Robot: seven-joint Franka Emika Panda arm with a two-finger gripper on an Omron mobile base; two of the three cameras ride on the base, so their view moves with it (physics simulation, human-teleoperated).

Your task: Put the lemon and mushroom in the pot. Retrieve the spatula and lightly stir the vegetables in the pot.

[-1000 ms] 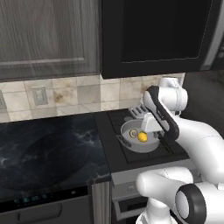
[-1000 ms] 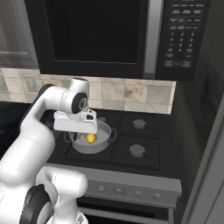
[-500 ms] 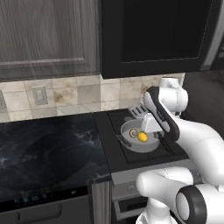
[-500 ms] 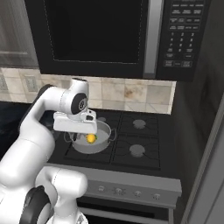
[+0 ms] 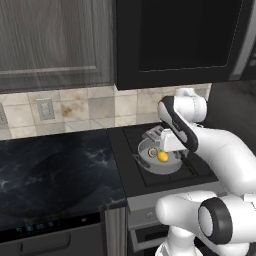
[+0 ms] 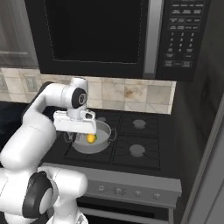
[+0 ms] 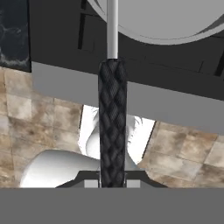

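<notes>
Glossy white rounded arm (image 5: 220, 145), dark joint discs, white base

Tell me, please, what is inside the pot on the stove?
Inside the pot the yellow lemon lies on its pale floor. The gripper, holding the spatula, covers part of the inside, so I cannot see the mushroom.

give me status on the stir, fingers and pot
Fingers shut on the spatula, dark handle running up toward the pot. Lemon in the pot on the front left burner. Mushroom not made out. Nothing seen blocking.

Both base views on pot (image 5: 161, 159), opposite sides
</notes>
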